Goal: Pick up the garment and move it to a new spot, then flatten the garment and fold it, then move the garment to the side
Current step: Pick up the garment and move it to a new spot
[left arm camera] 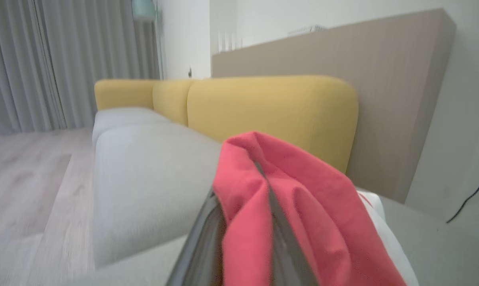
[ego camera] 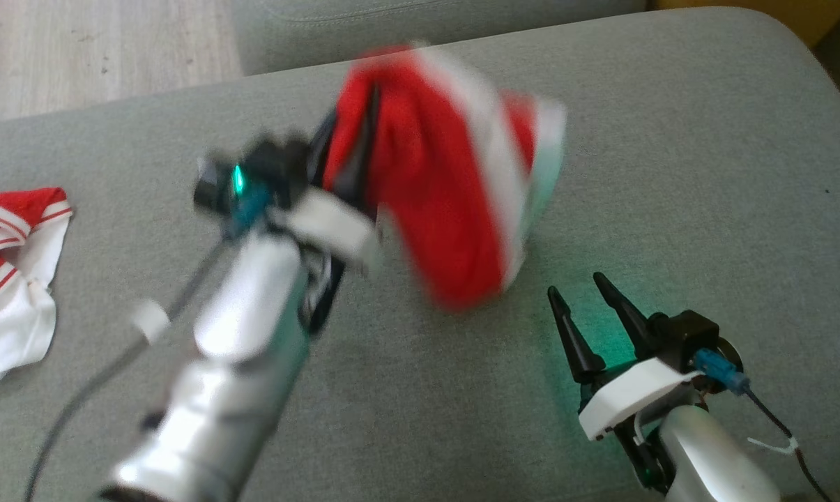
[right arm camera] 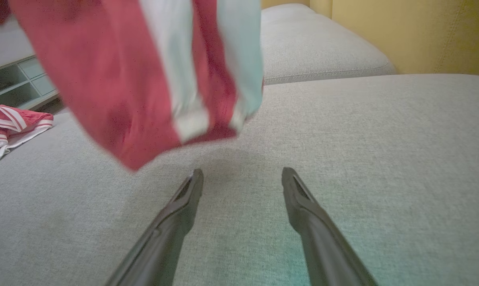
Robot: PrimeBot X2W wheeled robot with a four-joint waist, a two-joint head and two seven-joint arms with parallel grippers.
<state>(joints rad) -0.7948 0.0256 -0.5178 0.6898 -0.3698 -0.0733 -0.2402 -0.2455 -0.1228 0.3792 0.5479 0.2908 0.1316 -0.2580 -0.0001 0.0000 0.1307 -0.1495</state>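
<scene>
Garment (ego camera: 447, 188) is held up off the grey sofa cushion (ego camera: 670, 174), dangling in a bunch from the left gripper (ego camera: 353, 150), which is pinched onto a fold of the red cloth. Right gripper (ego camera: 575, 284) is parked low beside it, jaws spread wide, nothing held. Cloth looks light, soft and floppy, so sagging is expected; probably best grabbed at a hem or corner, not mid-cloth.

The garment (ego camera: 440, 195) is red with 2 white bands (1 of them tinged pale green), and a second garment (ego camera: 12, 279) is white with red panels striped white. The sofa seat (ego camera: 705, 160) is grey, its backrest (left arm camera: 271, 107) mustard yellow, the floor (ego camera: 78, 49) pale wood, the curtains (left arm camera: 24, 59) grey.
</scene>
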